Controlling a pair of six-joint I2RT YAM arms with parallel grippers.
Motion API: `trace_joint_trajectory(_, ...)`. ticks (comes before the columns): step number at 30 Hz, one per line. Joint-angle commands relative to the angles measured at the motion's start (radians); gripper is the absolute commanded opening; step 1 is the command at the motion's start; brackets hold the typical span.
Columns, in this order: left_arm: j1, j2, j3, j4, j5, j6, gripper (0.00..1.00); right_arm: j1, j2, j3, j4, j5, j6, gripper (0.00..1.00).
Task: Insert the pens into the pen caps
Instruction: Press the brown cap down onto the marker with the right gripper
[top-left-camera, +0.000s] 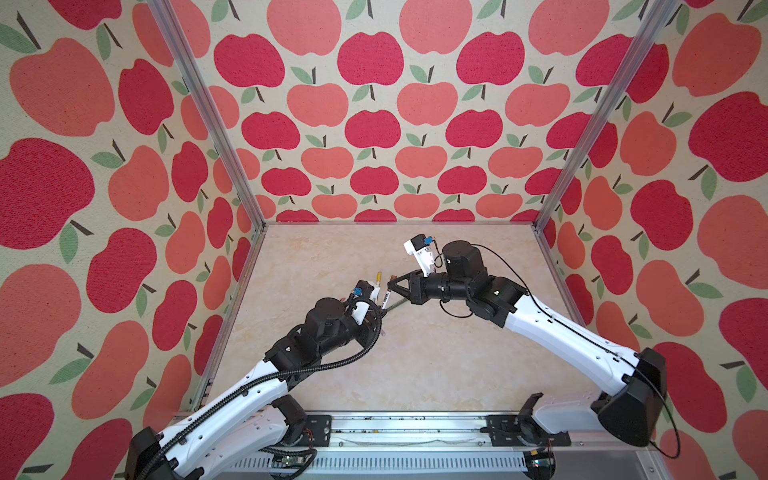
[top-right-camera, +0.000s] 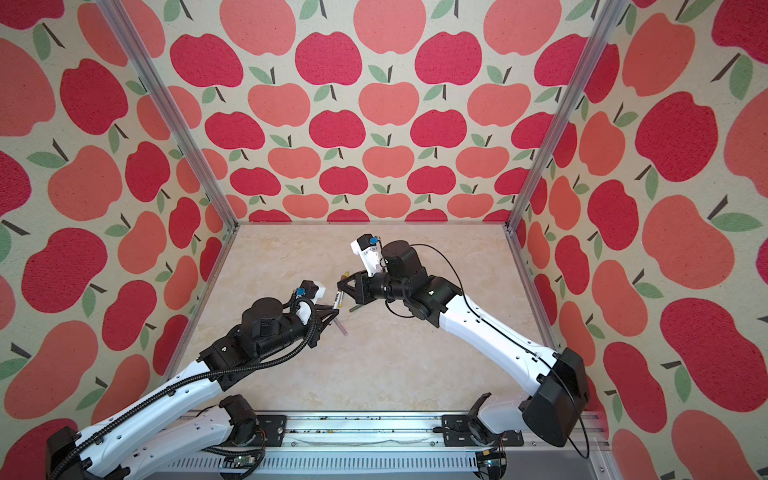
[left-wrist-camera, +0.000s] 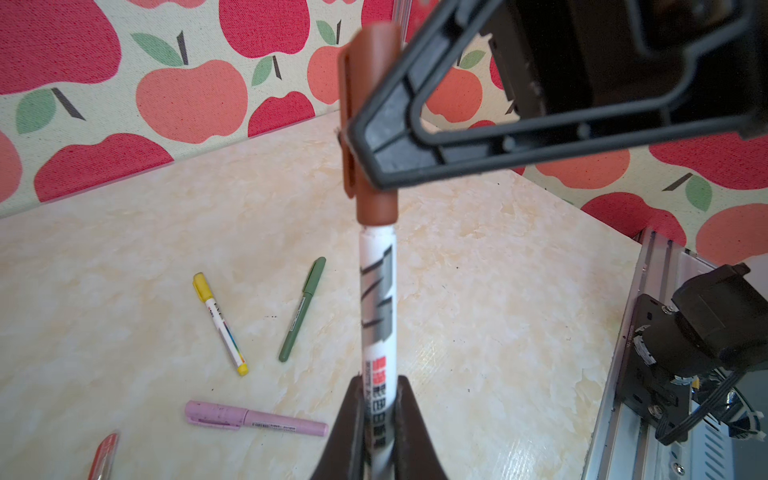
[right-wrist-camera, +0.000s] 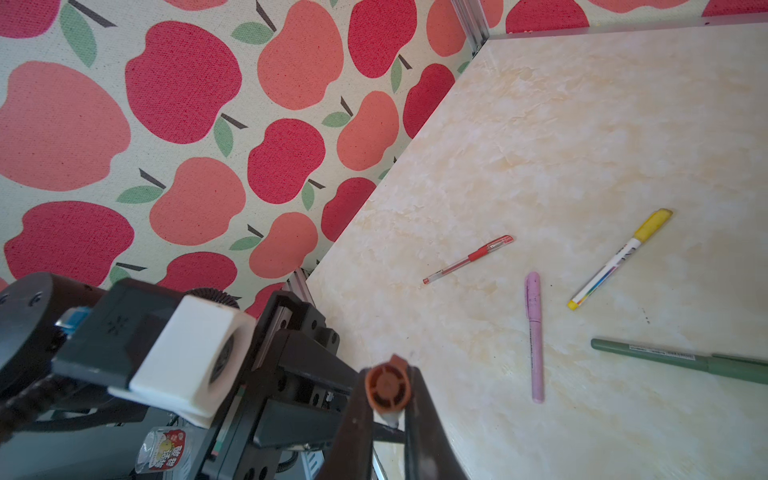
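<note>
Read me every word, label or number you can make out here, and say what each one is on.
White pen under the brown cap: big grey letters, red blocks and Chinese characters, seen too obliquely to quote.
Yellow-capped pen, green pen, lilac pen: small barrel print, too small to read.
Red-and-white sticker: Chinese characters, too blurred to read.
Nothing can be quoted with confidence.
</note>
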Motion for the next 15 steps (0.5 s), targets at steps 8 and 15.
trace_joint_trajectory(8,-0.003,-0.010,0.091,0.035,-0.085,0.060,0.00,0.039,0.028,-0.059,-0.004,-0.020,0.028,0.03)
trace_joint_trajectory(15,0.033,0.017,0.148,0.081,-0.076,0.100,0.00,0.067,0.033,-0.130,0.023,-0.012,0.047,0.02)
